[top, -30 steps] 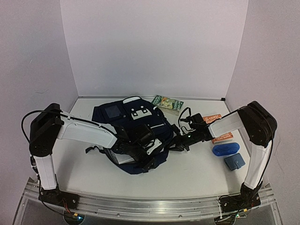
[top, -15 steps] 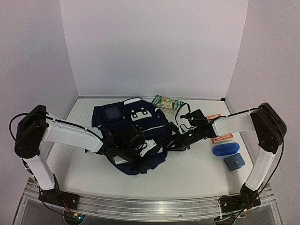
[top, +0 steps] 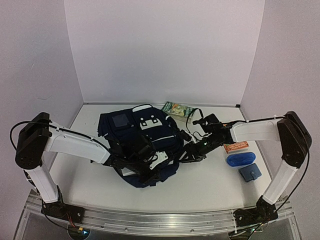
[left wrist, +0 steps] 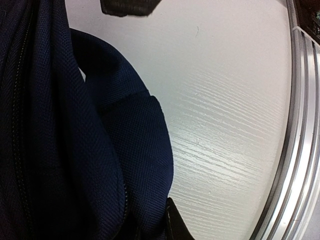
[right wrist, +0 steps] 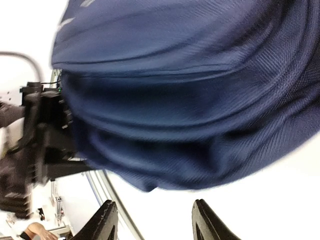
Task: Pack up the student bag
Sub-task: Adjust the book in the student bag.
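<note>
We see the student bag [top: 142, 137] lying in the middle of the table [top: 210, 185]. The left arm [top: 75, 144] reaches in from 8 o'clock, elbow raised and forearm sloping down. Its left gripper [top: 151, 164] sits at the bag's 6 o'clock edge. The wrist view shows one finger [left wrist: 175, 227] against navy fabric, and we cannot tell whether the pair is pinched on it. The right arm [top: 255, 130] stretches in from 3 o'clock, elbow raised. The right gripper [top: 192, 150] is beside the bag's 3 o'clock side, fingers apart with nothing between them.
</note>
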Available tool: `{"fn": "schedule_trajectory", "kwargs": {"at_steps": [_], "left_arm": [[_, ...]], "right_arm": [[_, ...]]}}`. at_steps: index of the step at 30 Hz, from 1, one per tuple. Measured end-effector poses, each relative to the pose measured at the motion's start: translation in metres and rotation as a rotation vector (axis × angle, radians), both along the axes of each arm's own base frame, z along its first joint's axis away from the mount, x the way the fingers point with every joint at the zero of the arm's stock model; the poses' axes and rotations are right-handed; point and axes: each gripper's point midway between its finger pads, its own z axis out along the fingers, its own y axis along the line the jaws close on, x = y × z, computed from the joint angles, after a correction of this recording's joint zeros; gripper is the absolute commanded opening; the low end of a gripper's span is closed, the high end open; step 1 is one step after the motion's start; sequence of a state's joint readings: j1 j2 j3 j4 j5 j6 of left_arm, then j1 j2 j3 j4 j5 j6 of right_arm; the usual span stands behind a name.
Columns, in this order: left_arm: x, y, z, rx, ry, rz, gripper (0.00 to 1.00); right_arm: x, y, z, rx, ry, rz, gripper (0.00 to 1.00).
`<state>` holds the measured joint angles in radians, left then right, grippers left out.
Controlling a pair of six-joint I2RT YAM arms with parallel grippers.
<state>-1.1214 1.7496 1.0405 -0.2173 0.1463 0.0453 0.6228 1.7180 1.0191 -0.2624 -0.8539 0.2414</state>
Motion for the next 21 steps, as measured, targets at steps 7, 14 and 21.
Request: {"fn": "schedule_trajectory", "kwargs": {"at_steps": [7,14,21], "left_arm": [[-0.002,0.000,0.000,0.019,-0.042,-0.031,0.14],[-0.004,-0.002,0.001,0.030,-0.072,-0.058,0.16],[-0.010,-0.006,0.002,0.044,-0.128,-0.120,0.15]], "right_arm": [[-0.010,0.007,0.000,-0.008,-0.009,0.050,0.38],[-0.006,0.020,-0.024,-0.038,0.018,0.067,0.34],[0.003,0.037,-0.015,-0.014,-0.007,0.052,0.30]]}}
